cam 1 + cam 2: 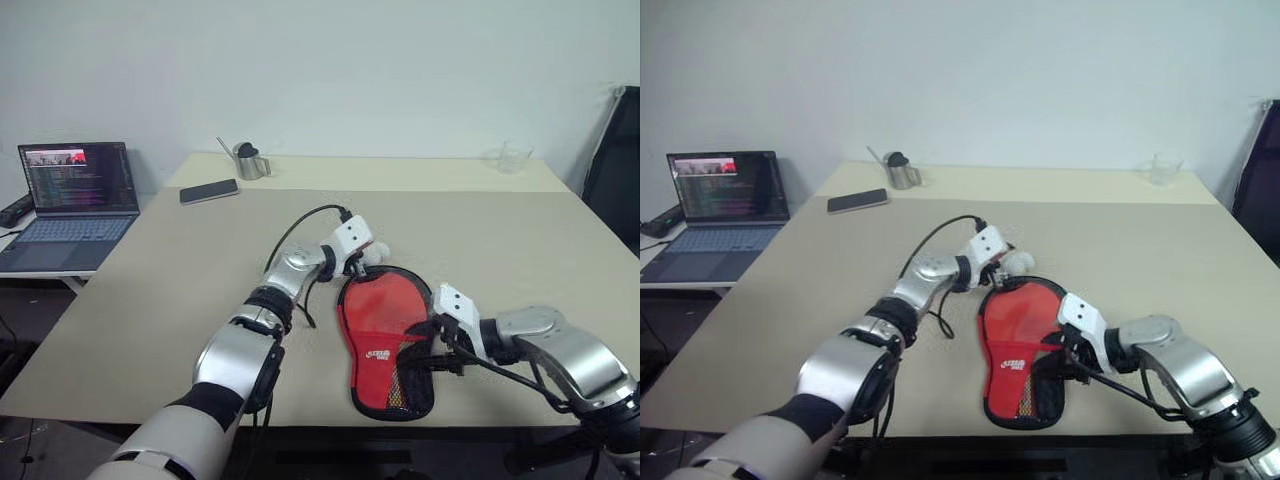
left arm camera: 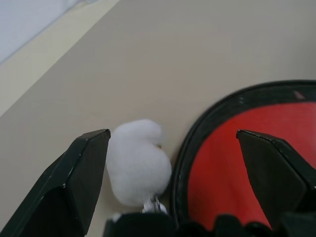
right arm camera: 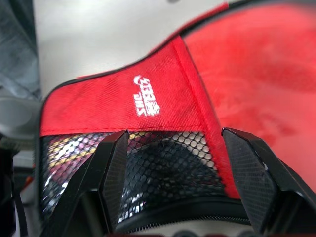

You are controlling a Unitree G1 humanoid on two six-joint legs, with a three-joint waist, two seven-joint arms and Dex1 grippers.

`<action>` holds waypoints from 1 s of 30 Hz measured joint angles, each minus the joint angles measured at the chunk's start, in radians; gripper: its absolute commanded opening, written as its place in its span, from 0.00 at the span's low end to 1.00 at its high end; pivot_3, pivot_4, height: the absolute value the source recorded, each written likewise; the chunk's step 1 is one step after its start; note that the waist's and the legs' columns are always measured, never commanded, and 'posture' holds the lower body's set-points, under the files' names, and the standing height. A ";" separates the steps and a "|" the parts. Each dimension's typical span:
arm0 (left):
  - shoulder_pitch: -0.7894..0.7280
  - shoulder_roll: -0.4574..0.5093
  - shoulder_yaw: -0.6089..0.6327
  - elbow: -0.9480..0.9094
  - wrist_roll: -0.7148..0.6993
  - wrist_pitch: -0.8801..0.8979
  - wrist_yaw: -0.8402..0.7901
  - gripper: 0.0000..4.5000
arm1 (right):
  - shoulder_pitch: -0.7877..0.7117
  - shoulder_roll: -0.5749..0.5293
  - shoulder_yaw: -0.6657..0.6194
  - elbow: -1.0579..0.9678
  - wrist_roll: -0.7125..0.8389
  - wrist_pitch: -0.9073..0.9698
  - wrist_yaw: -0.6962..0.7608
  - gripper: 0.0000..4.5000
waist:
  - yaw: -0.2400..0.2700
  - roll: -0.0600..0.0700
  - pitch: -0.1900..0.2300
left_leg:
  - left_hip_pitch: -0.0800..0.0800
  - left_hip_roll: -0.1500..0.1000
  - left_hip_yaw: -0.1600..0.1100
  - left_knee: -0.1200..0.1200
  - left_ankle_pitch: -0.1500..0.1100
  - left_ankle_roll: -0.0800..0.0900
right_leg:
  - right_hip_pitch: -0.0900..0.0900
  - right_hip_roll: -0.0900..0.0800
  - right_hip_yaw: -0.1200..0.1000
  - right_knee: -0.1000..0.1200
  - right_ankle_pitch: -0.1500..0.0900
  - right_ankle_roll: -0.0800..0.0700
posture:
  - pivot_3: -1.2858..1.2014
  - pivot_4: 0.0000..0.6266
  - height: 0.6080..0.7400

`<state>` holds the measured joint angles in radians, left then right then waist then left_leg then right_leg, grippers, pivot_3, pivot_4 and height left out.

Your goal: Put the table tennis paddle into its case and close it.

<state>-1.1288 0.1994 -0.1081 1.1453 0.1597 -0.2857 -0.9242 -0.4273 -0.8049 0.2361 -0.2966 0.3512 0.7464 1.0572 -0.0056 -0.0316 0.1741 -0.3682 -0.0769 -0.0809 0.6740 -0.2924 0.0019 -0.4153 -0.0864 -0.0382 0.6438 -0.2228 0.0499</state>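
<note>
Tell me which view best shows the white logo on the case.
The right wrist view: the white logo sits large on the case's red fabric, above the mesh pocket. Both eye views show it only as a tiny white mark; the left wrist view shows just the case's rounded end.

Head stereo pair looks forward-down over surface (image 1: pixel 150 300); both wrist cams sit close on case (image 1: pixel 385 340), shared with head views

Robot arms, pair
Silver-grey shells, black joint bands, white wrist blocks; black cable looping over left arm (image 1: pixel 262 322); right arm (image 1: pixel 560 352) likewise cabled; black wedge fingers (image 2: pixel 81 180).
</note>
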 measured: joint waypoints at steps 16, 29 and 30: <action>0.430 0.047 -0.046 -0.834 -0.217 0.439 -0.112 0.99 | -0.339 0.079 -0.107 0.298 -0.002 -0.114 -0.012 0.73 | 0.005 0.001 0.000 | -0.009 0.000 -0.002 0.006 -0.002 0.002 | -0.006 0.000 0.002 0.001 0.002 -0.003 | 0.52 0.24 1.00; 0.429 -0.114 -0.101 -0.620 -0.118 0.406 0.227 0.99 | -0.766 0.482 -0.164 1.001 -0.152 -0.204 -0.440 0.73 | 0.000 0.003 -0.001 | -0.011 0.000 0.000 0.005 -0.001 0.001 | -0.011 0.000 0.004 0.002 0.003 -0.005 | 0.52 0.24 1.00; 0.430 -0.116 -0.100 -0.616 -0.121 0.407 0.231 0.99 | -0.777 0.496 -0.168 1.060 -0.161 -0.217 -0.460 0.73 | 0.000 0.003 -0.001 | -0.011 0.000 0.000 0.006 -0.001 0.001 | -0.011 -0.001 0.004 0.002 0.003 -0.005 | 0.52 0.24 1.00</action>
<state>-0.6993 0.0830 -0.2078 0.5289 0.0383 0.1210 -0.6932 -1.2044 -0.3086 0.0677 0.7630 0.1907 0.5295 0.5971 -0.0054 -0.0285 0.1730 -0.3796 -0.0771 -0.0807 0.6795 -0.2936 0.0028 -0.4262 -0.0869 -0.0340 0.6456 -0.2197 0.0446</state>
